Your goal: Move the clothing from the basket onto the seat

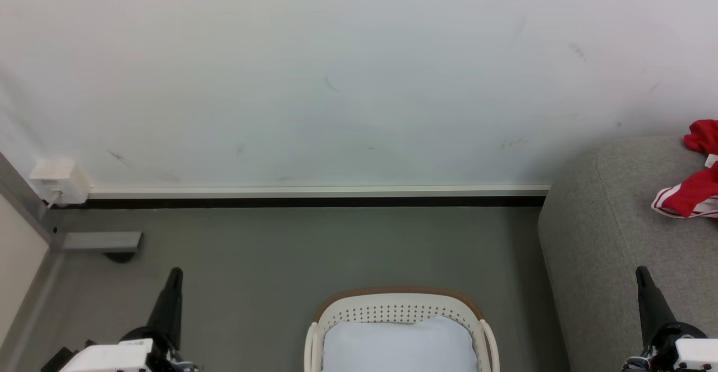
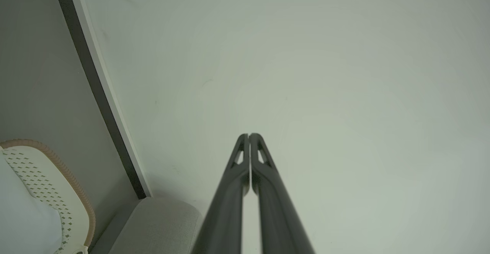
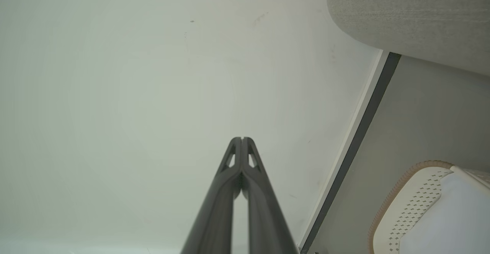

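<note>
Red clothing (image 1: 693,189) with white stripes lies on the grey seat (image 1: 606,232) at the right edge of the head view. The cream basket (image 1: 399,309) with a brown rim stands on the floor at bottom centre, showing its white liner (image 1: 399,345); no red garment shows inside it. My left gripper (image 1: 175,274) rises at lower left, left of the basket, and my right gripper (image 1: 640,274) at lower right, in front of the seat. Each wrist view shows its gripper, left (image 2: 249,135) and right (image 3: 242,139), shut with tips together on nothing, facing the wall. The basket (image 2: 72,187) (image 3: 405,187) and seat (image 2: 160,223) (image 3: 413,20) appear at the views' edges.
A white wall (image 1: 359,80) with a pale skirting and dark strip (image 1: 314,197) runs behind the basket. Grey floor (image 1: 252,260) lies between wall and basket. A white socket box (image 1: 59,181) sits at the left, above a grey door stop (image 1: 104,243).
</note>
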Robot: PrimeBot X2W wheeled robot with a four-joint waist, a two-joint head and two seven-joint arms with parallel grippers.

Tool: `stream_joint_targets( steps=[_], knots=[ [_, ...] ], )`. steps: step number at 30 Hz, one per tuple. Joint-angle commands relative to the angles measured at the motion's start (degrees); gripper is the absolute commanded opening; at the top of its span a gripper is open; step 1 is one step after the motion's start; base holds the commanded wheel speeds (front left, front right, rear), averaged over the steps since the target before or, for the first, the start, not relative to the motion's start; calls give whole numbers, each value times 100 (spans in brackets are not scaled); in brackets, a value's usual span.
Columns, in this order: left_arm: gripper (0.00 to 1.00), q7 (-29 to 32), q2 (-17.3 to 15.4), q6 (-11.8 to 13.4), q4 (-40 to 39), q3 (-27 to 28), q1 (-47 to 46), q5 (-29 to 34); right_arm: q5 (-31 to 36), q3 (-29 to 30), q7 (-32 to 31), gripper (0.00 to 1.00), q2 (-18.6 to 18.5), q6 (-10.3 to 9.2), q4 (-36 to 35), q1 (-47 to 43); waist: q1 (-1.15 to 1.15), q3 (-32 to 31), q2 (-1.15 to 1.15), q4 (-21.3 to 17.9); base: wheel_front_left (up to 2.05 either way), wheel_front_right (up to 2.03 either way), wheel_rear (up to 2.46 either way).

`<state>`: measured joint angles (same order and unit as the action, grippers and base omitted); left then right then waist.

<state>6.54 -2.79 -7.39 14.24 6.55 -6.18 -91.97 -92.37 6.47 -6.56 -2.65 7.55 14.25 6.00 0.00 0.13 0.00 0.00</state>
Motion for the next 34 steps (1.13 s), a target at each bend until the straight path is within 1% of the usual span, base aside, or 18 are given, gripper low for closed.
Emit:
stream_joint_targets(
  steps=[1,34],
  knots=[
    [0,24,-16,-24,-15,11,-43,-76,-6,21,-17,0,-43,-12,-28,70,0,0,0,0,0,0,0],
    [0,24,-16,-24,-15,9,-43,-77,-6,21,-17,0,-43,-12,-28,69,0,0,0,0,0,0,0]
  ],
)
